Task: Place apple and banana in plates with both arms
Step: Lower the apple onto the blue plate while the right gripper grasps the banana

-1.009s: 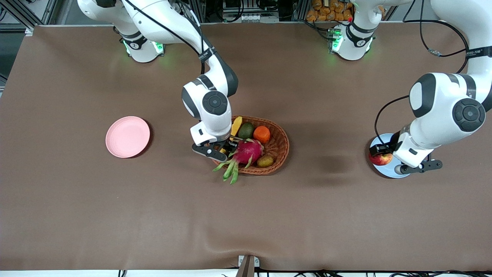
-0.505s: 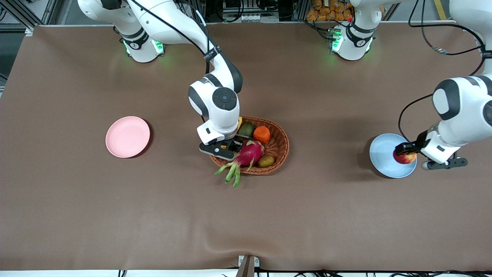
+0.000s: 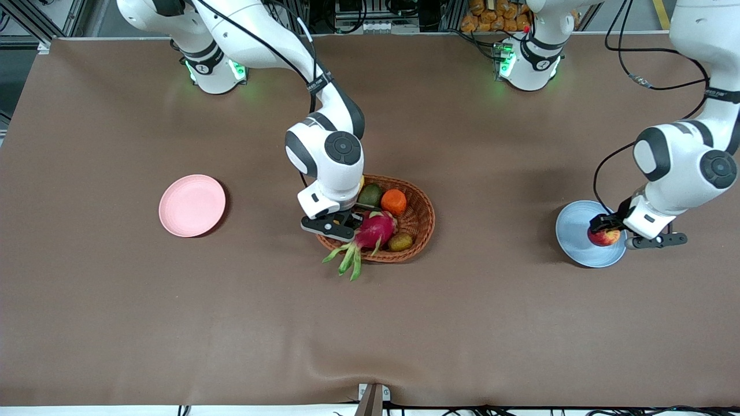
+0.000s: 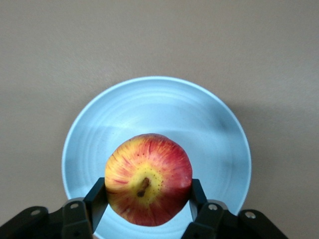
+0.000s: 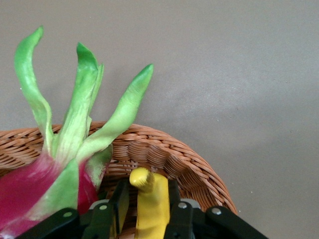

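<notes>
My left gripper (image 3: 605, 230) is shut on the red and yellow apple (image 3: 604, 237) and holds it low over the light blue plate (image 3: 572, 242). In the left wrist view the fingers (image 4: 97, 198) press both sides of the apple (image 4: 148, 178), with the plate (image 4: 159, 109) under it. My right gripper (image 3: 342, 222) is down in the wicker basket (image 3: 419, 222), open, with its fingers (image 5: 119, 203) either side of the yellow banana (image 5: 152, 201) near its stem end. In the front view only a sliver of the banana (image 3: 361, 182) shows. The pale pink plate (image 3: 192, 205) lies empty toward the right arm's end.
The basket also holds a magenta dragon fruit (image 3: 374, 228) with green leaves over the rim, an orange fruit (image 3: 394, 201), a green avocado (image 3: 370, 195) and a brown kiwi (image 3: 399, 241). The dragon fruit (image 5: 30, 189) lies close beside the right gripper.
The left arm carried the apple from the blue plate's basket-side edge to over the plate. The right gripper shifted a little farther into the basket, over the banana.
</notes>
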Motion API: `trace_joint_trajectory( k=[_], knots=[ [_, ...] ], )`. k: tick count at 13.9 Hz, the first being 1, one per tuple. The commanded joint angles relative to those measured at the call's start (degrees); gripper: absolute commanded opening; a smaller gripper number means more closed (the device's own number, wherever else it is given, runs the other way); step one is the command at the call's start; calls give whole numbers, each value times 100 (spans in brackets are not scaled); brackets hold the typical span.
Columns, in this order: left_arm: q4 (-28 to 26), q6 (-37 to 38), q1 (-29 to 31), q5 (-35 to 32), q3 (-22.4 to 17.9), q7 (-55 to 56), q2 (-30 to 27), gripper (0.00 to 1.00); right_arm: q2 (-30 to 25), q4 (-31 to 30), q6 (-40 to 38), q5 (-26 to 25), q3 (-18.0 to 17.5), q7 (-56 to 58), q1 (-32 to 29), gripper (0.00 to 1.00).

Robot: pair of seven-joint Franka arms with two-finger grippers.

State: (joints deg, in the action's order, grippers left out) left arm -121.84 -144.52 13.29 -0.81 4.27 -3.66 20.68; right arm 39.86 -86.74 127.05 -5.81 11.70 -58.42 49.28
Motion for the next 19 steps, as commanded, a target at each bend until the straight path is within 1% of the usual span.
trace_joint_trajectory(
  k=[1, 3, 4, 5, 6, 7, 8, 10, 13, 14, 15, 16, 17, 18, 19],
  knots=[
    [-94, -181, 78, -94, 74, -56, 33, 27, 127, 175, -31, -148, 69, -73, 46, 38],
    [-121, -181, 86, -94, 74, -56, 24, 29, 145, 175, 4, -157, 69, -73, 11, 38],
    [-182, -181, 86, -86, 74, -56, 16, 30, 188, 175, 161, -148, 69, -73, 11, 38],
    [-191, -181, 86, -86, 74, -56, 24, 35, 206, 175, 258, -148, 69, -73, 20, 38],
    [-183, -181, 95, -86, 74, -56, 42, 50, 215, 175, 276, -148, 69, -73, 11, 38],
    [-165, -181, 95, -60, 74, -56, 94, 81, 233, 175, 285, -148, 69, -73, 11, 38],
    [-121, -181, 87, -51, 74, -56, 121, 100, 233, 175, 285, -148, 69, -73, 11, 35],
    [-95, -173, 43, -50, 66, -56, 130, 100, 242, 175, 285, -157, 69, -73, 11, 33],
    [124, -85, 7, -59, 83, -56, 86, 100, 233, 175, 276, -227, 69, -64, 20, 27],
    [125, -76, 16, -68, 92, -82, 77, 100, 242, 175, 268, -227, 69, -56, 20, 22],
    [256, -67, 7, -85, 101, -56, 60, 100, 233, 175, 268, -236, 69, -56, 20, 19],
    [335, -32, 7, -86, 153, -39, 7, 100, 233, 175, 259, -271, 69, -56, 11, 14],
    [449, 20, 25, -86, 232, -38, -46, 100, 224, 175, 241, -289, 69, -47, 11, 2],
    [572, 134, 16, -86, 250, -38, -63, 100, 198, 184, 206, -280, 69, -38, 11, 0],
    [747, 300, 25, -86, 337, -30, -64, 100, 145, 184, 189, -271, 78, -29, 11, 0]
  ],
)
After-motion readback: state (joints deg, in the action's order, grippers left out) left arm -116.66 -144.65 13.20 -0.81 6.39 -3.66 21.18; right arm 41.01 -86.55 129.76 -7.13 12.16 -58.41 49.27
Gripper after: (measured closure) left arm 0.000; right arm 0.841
